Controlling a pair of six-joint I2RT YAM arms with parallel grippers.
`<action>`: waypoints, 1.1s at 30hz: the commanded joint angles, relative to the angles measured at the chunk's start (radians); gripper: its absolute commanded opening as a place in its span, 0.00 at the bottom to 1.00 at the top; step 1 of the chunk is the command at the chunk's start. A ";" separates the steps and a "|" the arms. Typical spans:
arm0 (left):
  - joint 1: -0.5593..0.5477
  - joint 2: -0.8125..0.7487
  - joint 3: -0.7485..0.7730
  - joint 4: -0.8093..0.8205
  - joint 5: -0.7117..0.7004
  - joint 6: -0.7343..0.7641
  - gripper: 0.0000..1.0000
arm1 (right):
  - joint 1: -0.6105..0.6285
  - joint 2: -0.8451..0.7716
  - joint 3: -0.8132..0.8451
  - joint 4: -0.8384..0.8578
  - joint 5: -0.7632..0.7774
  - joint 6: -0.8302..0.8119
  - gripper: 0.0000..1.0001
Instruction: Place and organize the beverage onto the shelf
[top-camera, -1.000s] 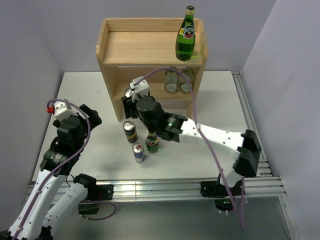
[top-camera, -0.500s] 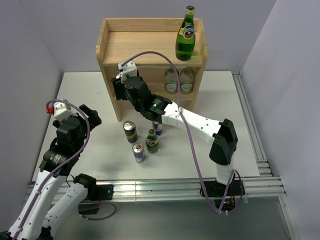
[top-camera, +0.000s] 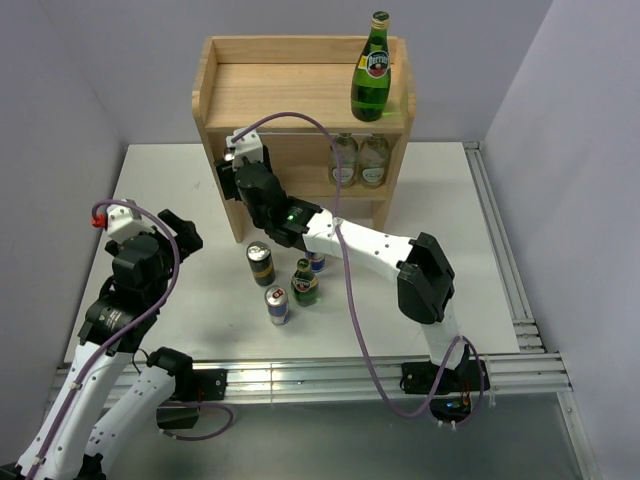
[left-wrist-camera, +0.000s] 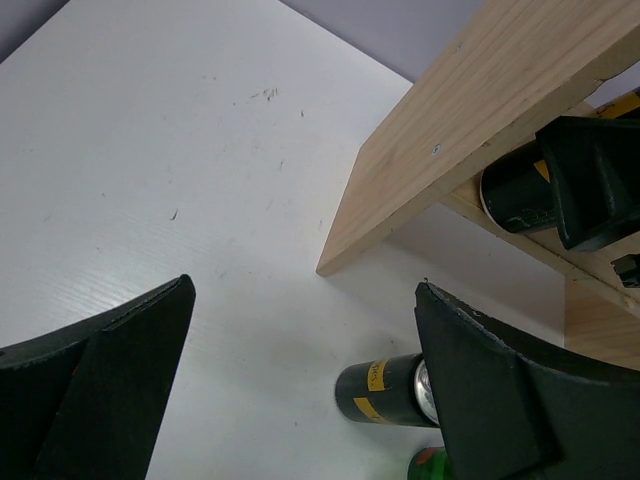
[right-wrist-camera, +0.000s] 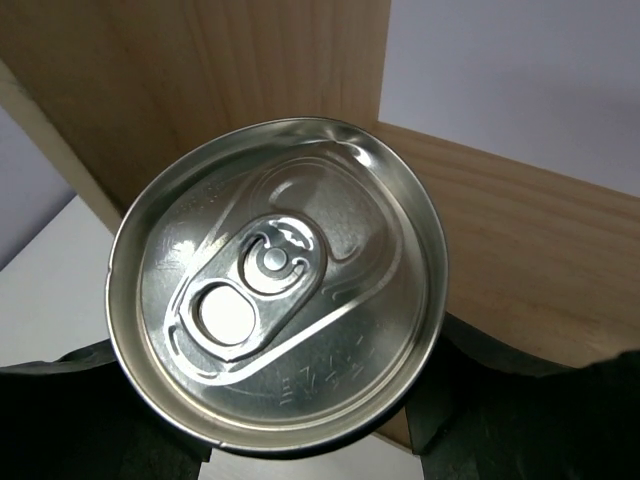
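Observation:
My right gripper (top-camera: 243, 186) is shut on a black-and-gold can (right-wrist-camera: 275, 300), holding it upright at the left end of the shelf's (top-camera: 300, 46) lower tier. The left wrist view shows this can (left-wrist-camera: 512, 190) inside the shelf (left-wrist-camera: 480, 90), with a right finger (left-wrist-camera: 600, 180) on it. A second black-and-gold can (top-camera: 261, 263), two blue-and-silver cans (top-camera: 277, 305) (top-camera: 316, 261) and a green bottle (top-camera: 305, 283) stand on the table. The other green bottle (top-camera: 371, 68) stands on the shelf top, right. My left gripper (top-camera: 176, 230) (left-wrist-camera: 300, 390) is open and empty, left of the shelf.
Two pale bottles (top-camera: 359, 160) stand on the lower tier at the right. Shelf wood (right-wrist-camera: 490, 250) is close behind the held can. The table black can (left-wrist-camera: 385, 392) stands well below and to the right of my left gripper. A rail runs along the table's right edge (top-camera: 495, 240).
My right arm has swung left and toward the shelf, carrying the black-and-gold can from above the table drinks into the lower tier's left end. The left arm has hardly moved.

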 joint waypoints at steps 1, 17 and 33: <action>0.006 -0.007 0.000 0.017 0.020 0.007 0.99 | -0.008 -0.004 0.044 0.178 0.089 -0.011 0.00; 0.006 -0.004 0.005 0.014 0.030 0.010 0.99 | -0.004 0.057 0.030 0.241 0.198 -0.033 0.14; 0.007 0.003 0.009 0.005 0.030 0.010 0.99 | 0.002 -0.015 -0.062 0.215 0.208 -0.005 1.00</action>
